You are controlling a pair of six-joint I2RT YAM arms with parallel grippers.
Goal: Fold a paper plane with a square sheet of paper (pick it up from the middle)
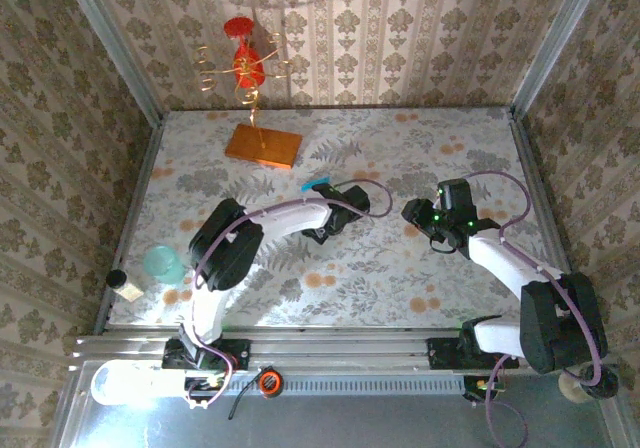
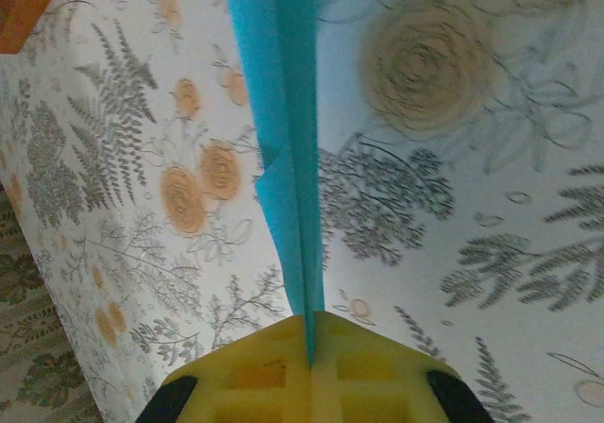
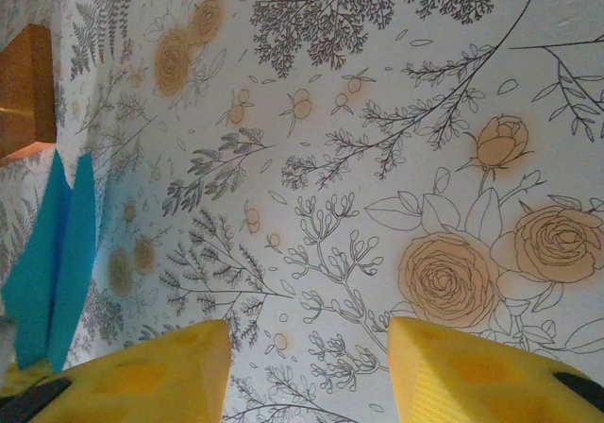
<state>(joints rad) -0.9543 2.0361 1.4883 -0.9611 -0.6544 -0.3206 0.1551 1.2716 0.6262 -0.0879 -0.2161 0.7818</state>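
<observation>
Because the creases needed holding, the left gripper point(image 2: 310, 340) pinched the folded cyan-blue paper plane point(image 2: 281, 111) (edge-on) while the right gripper point(image 3: 310, 371) hung spread, empty.

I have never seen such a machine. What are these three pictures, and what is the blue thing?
Two robot arms are bolted at a table's near edge. One picture looks down from above; the other two come from cameras on each wrist. The left end effector is shut on the paper plane, a folded blue sheet. The right end effector is open, holding nothing, above the flowered tablecloth. Also on the table: an orange slab bearing a red and gold wire ornament, and a pale green cup.
</observation>
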